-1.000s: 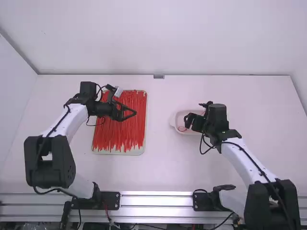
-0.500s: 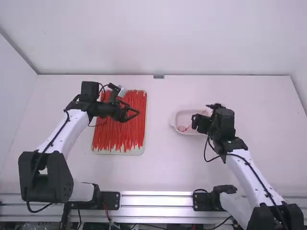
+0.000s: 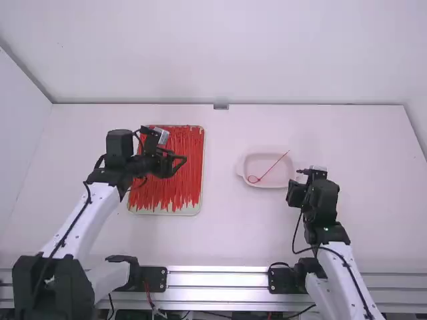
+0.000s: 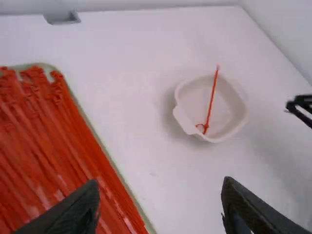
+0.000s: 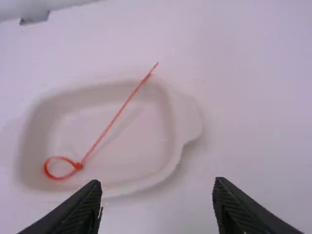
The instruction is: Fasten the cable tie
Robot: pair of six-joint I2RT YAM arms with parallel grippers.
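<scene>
The red cable tie (image 3: 268,169) lies in the white dish (image 3: 273,185), right of the middle of the counter (image 3: 220,220). Its small closed loop sits on the dish floor and its tail slants up over the far rim. The right gripper (image 3: 298,192) hangs just on the near side of the dish, its fingers (image 5: 83,209) spread wide and holding nothing. The left gripper (image 3: 177,162) hovers over the tray (image 3: 163,212) of loose red cable ties (image 3: 180,183), its fingers (image 4: 73,214) also wide apart and empty.

White table (image 3: 220,220); grey bracket (image 3: 221,106) at far edge.
</scene>
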